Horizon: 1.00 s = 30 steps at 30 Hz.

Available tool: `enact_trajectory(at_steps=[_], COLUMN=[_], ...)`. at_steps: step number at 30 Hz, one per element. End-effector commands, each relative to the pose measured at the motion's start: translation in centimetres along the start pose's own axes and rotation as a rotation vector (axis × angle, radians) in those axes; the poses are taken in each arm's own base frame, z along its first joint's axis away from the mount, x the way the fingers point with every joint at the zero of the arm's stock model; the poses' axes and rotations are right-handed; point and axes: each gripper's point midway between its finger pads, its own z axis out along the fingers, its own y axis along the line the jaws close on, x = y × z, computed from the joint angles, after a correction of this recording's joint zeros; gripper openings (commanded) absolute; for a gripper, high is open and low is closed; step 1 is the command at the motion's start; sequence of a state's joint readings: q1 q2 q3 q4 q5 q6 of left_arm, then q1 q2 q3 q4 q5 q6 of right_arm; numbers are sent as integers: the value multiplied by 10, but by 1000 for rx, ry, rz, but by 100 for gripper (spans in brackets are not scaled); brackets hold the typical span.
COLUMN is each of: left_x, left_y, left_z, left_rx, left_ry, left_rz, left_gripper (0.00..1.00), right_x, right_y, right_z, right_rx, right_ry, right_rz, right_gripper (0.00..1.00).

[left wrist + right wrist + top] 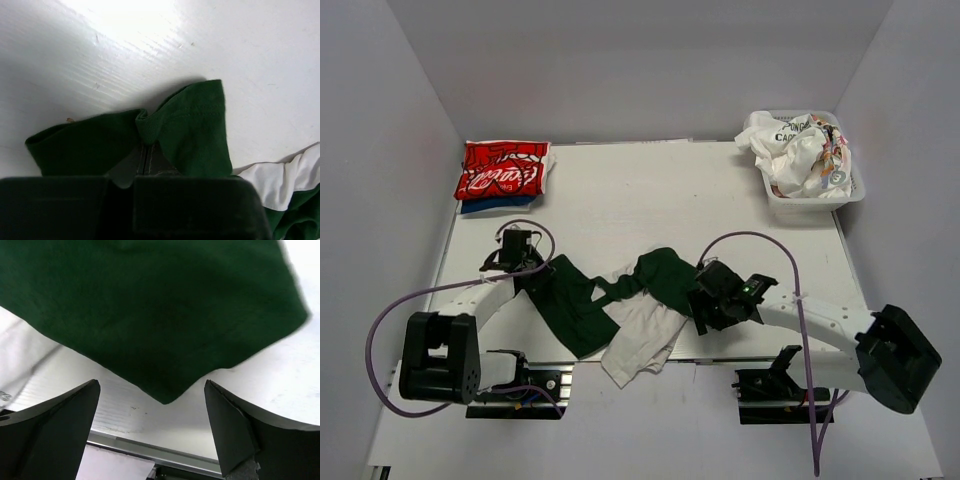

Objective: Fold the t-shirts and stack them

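Right by the near edge of the table (650,200), a green tee (570,300) lies strung out between the two arms, with a white tee (640,340) partly under its middle and spilling toward the edge. The left claw (145,150) is clenched on a bunched fold at the tee's left end. The right claw (152,410) is released, jaws wide, and a corner of the green cloth lies between its fingers without being pinched. Farther back, a folded red tee (503,170) sits on blue cloth (490,205) at the far left corner. A basket (850,190) of crumpled tees (790,150) stands at the far right corner.
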State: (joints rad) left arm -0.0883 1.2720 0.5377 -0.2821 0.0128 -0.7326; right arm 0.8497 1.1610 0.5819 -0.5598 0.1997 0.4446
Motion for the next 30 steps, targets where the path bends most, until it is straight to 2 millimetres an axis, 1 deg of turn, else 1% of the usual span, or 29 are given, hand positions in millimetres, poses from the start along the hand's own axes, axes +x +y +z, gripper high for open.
enact_trajectory(at_steps=[1,2,3,4,5,6,7,8,9,10,12,13,14,15,16,17,18,19,20,21,22,23,24,25,26,27,28,29,30], left_x=[-33,-36,-40,-40,-40,-41,-41,-45,-53,-54,-65,-72,-78,-92,-99,-113,-121,-126,-140,-144,-153,-166,-173,-180,-195,-201,-206,-216,-222], left_y=[-14,-17,-20,-20,-20,-21,-21,-25,-30,-30,-39,-45,-48,-56,-58,-65,-71,-75,-88,-92,-97,-104,-107,-111,-119,-121,-126,-133,-135], left_z=[-17,-19,-22,-22,-22,-24,-24,-26,-31,-32,-42,-49,-53,-64,-67,-80,-88,-94,-111,-117,-132,-149,-157,-170,-197,-212,-224,-255,-279], left_rx=[22,35,49,50,50,57,57,65,74,72,98,117,123,146,142,149,161,169,208,215,237,252,258,270,291,298,310,343,365], left_ry=[-129,-142,-158,-158,-158,-166,-166,-175,-201,-199,-242,-263,-283,-334,-358,-403,-433,-442,-485,-493,-534,-586,-611,-639,-702,-733,-752,-809,-862], left_rz=[22,12,12,12,12,11,11,11,19,19,16,15,13,8,4,-3,-7,-8,-13,-14,-11,-12,-19,-25,-30,-23,-16,-19,-10], left_gripper=[0,0,0,0,0,0,0,0,0,0,0,0,0,0,0,0,0,0,0,0,0,0,0,0,0,0,0,0,0], right_x=[-3,-2,-8,-7,-10,-16,-21,-24,-36,-45,-67,-94,-105,-129,-145,-156,-172,-179,-192,-197,-215,-219,-221,-232,-233,-235,-238,-240,-242], right_y=[16,18,18,15,13,5,3,0,-5,-5,-13,-19,-21,-24,-28,-28,-38,-42,-44,-52,-57,-63,-74,-78,-85,-91,-98,-105,-108], right_z=[6,13,16,21,22,26,26,25,21,17,2,-17,-25,-52,-64,-80,-102,-116,-134,-145,-173,-187,-200,-231,-245,-256,-280,-307,-330], right_rx=[-53,-53,-48,-26,-7,54,81,104,142,147,189,220,224,209,209,192,213,215,207,238,239,261,312,310,348,370,407,414,407], right_ry=[-7,-2,-25,-18,-25,-37,-42,-50,-92,-121,-227,-336,-385,-502,-575,-641,-727,-769,-824,-854,-943,-977,-1009,-1092,-1115,-1138,-1171,-1229,-1271], right_rz=[-7,-13,-18,-19,-7,15,36,48,83,98,149,203,231,292,328,351,394,424,453,457,500,482,485,535,514,522,491,533,552], right_gripper=[90,89,88,80,69,56,42,15,6,0,0,0,0,0,0,0,0,0,0,0,0,0,0,0,0,0,0,0,0])
